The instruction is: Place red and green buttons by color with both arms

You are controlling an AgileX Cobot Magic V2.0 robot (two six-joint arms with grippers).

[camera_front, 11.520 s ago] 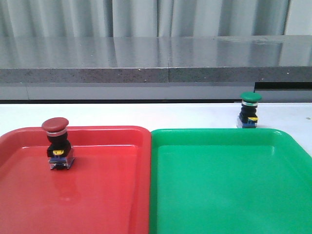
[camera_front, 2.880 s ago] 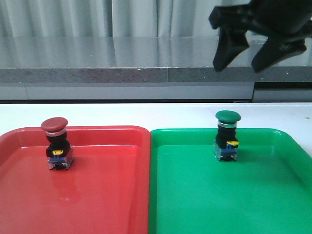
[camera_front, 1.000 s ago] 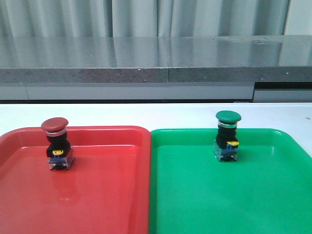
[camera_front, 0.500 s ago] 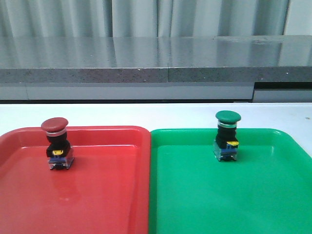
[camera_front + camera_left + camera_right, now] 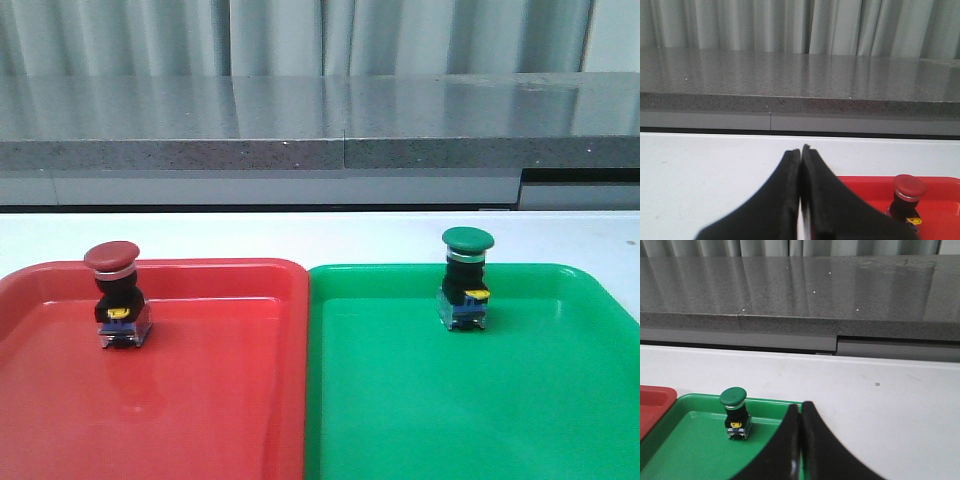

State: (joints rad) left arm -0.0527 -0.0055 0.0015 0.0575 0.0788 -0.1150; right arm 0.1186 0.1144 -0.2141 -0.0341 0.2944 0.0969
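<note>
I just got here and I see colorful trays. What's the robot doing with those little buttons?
Nothing is being held right now. The red button stands in the red tray, and the green button stands in the green tray. The left gripper and right gripper are both shut and empty.

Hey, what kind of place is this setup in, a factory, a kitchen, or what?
Probably a lab or test bench for robot sorting, not a kitchen. A plain white table holds a red tray and a green tray, each with one matching push-button, backed by a grey stone-look ledge and curtains.
</note>
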